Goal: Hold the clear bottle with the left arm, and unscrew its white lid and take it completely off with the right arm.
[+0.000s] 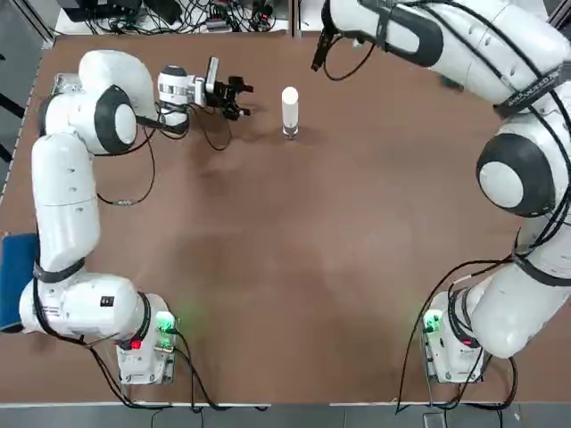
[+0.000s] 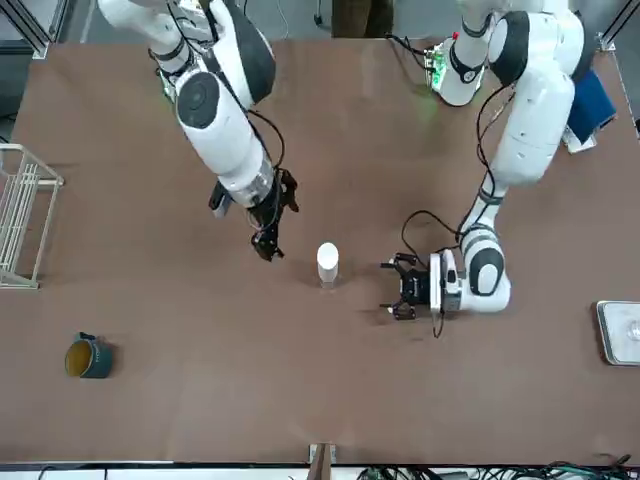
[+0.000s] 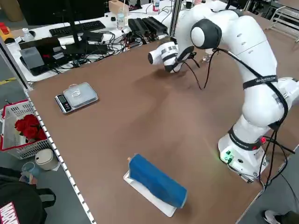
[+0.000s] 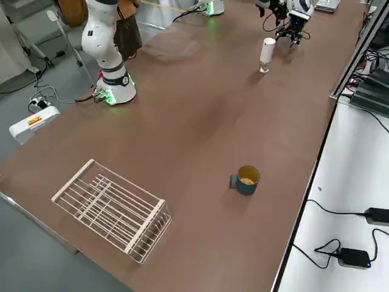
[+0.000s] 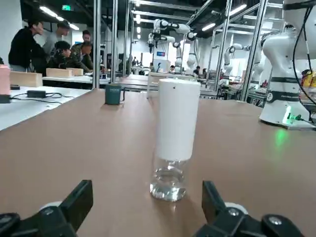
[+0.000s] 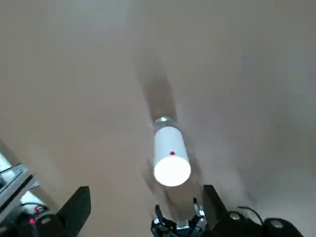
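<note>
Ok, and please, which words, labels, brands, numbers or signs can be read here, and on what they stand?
None reads surely.
Dark band on the right arm: light lettering, too small.
Orange label on the white box: too small.
Green ceiling sign: too small.

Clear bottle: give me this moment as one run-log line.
clear bottle: upright on table | white lid: on | left end effector: open, beside bottle | right end effector: open, above

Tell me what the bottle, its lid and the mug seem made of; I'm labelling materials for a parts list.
Bottle: likely clear glass, possibly hard plastic; see-through with bright glints.
Lid: probably smooth matte plastic; opaque, evenly white.
Mug: perhaps glazed ceramic; teal outside, yellowish inside, though enamelled metal is possible.
</note>
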